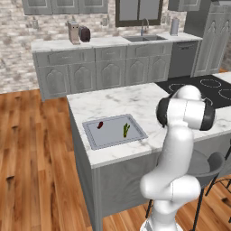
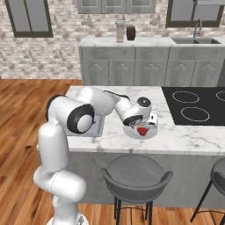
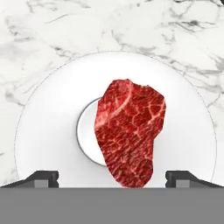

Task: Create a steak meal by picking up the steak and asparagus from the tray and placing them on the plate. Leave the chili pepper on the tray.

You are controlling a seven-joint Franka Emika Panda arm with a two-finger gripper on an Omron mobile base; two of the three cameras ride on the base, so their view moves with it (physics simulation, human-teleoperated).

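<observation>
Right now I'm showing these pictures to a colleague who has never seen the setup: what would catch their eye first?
The red steak lying on the white plate, with the open tool just above it, fingertips wide on either side. Next, the grey tray at the marble counter's near corner, holding a green asparagus and a small dark chili.

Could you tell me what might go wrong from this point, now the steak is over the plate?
The steak lies off-centre on the plate, between the open jaws, so lifting away carelessly could drag it. On the tray, the chili pepper sits near the asparagus; a sloppy grasp could disturb it.
</observation>
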